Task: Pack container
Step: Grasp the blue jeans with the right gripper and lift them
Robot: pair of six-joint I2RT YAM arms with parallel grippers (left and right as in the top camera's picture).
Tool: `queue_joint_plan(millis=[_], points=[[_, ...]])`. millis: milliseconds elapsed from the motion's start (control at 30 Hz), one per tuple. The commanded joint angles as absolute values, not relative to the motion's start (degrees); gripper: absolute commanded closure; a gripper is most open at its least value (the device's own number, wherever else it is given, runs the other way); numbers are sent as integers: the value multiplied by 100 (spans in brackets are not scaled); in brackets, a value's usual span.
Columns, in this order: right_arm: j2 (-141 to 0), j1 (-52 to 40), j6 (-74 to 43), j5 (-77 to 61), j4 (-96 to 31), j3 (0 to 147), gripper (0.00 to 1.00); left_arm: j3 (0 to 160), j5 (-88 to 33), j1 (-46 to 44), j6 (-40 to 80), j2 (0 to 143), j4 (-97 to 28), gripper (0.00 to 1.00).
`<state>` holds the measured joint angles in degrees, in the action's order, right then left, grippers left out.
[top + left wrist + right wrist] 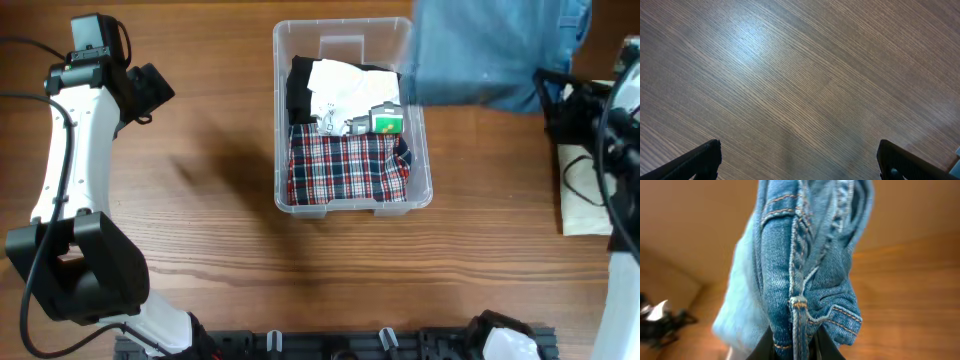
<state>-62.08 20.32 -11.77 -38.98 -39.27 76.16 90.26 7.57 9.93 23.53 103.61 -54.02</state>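
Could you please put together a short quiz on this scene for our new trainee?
1. True or false: the left gripper is holding a garment.
2. What is the right gripper clamped on?
A. a yellow towel
B. a blue denim garment
C. a green sock
3. What pattern is on the red, white and dark cloth lying in the container?

Key:
1. False. Its fingers stand apart with only bare wood below.
2. B.
3. Plaid.
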Motion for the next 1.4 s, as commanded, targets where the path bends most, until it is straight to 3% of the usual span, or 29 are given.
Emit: queue_joint_plan(millis=[0,367,667,1067,1367], points=[[-5837,1588,-1509,-4357,-4462,7660,96,8989,711,1039,2447,10385,-5408,0],[-6359,222,-1715,-4062,-4654,7638,96,8989,711,1039,2447,10385,-5408,0],[-7030,-1151,-2790,-2589,-4276,7638,96,8989,711,1039,2447,10385,-5408,0],[-7900,-1944,-3459,-2178,-3754,7638,96,8989,711,1039,2447,10385,-5408,0],[-8215,-2008,-3621,-1940,-3752,7402,96,8989,711,1039,2447,10385,-5408,0]])
